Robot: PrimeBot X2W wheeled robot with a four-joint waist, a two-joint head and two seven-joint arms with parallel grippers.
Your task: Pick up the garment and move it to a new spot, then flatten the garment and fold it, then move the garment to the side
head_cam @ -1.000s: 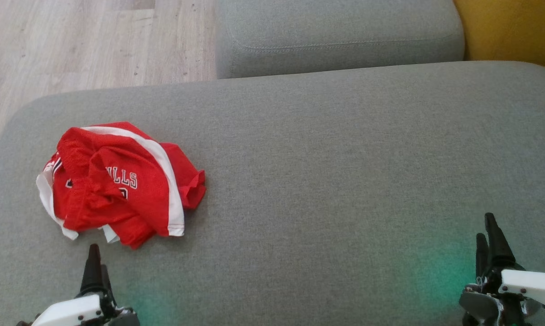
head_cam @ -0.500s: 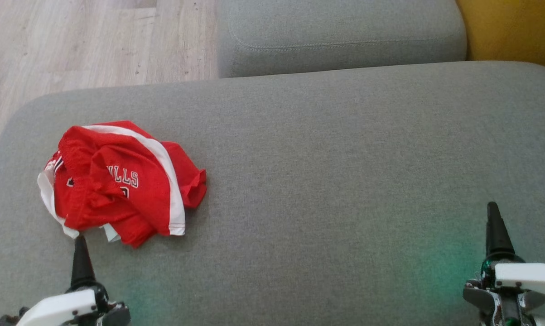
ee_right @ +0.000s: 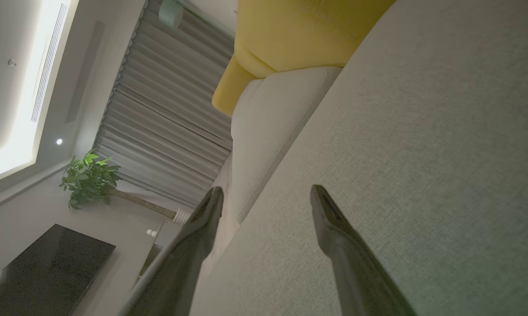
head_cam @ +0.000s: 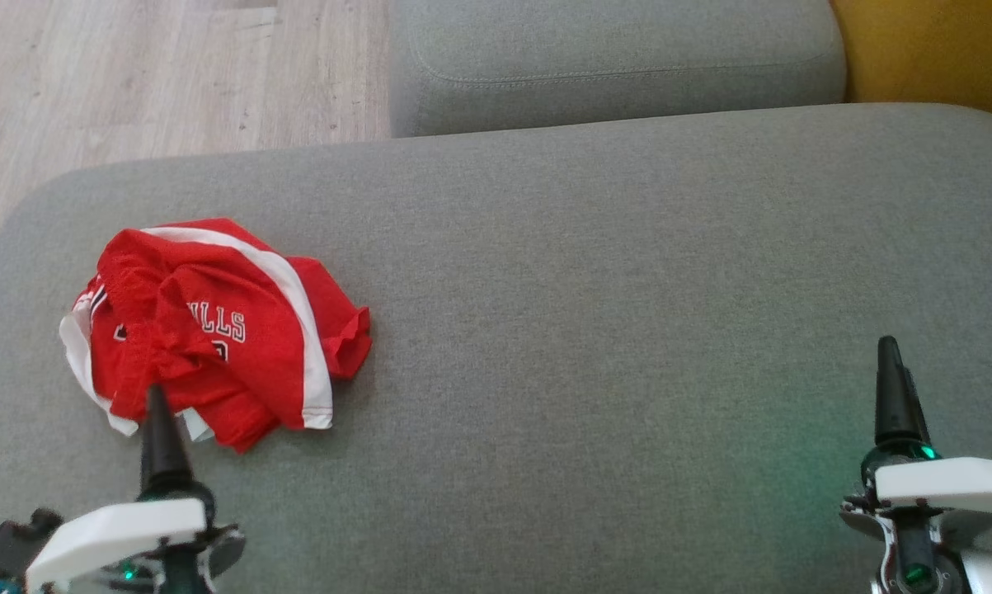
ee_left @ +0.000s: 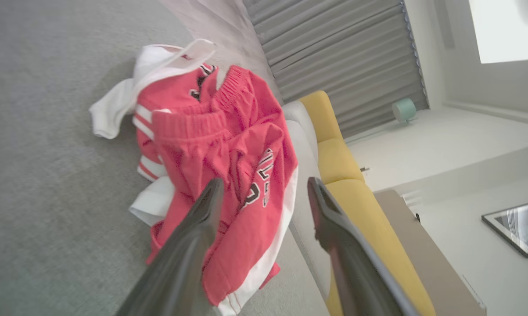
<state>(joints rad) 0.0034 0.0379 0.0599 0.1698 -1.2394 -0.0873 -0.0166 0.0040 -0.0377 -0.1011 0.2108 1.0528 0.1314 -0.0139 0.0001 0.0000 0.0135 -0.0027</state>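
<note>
We see the garment (head_cam: 215, 330), red shorts with white stripes and white letters, lying crumpled on the left part of the grey seat (head_cam: 586, 289), near its left edge. It is not flattened and not folded.

The left gripper (head_cam: 156, 394) is at the near edge of the garment. In the head view its dark tip overlaps the red cloth. In the left wrist view its two fingers stand wide apart with the garment just ahead of them, and they hold nothing. We cannot tell whether a finger touches the cloth.

The right gripper (head_cam: 891, 351) is over the bare right part of the seat, well apart from the garment. Its fingers are also spread wide and hold nothing.

Behind the seat there is a grey cushion (head_cam: 611, 58), to the right of it a yellow one (head_cam: 933, 49), and to the left a wooden floor (head_cam: 133, 74).
</note>
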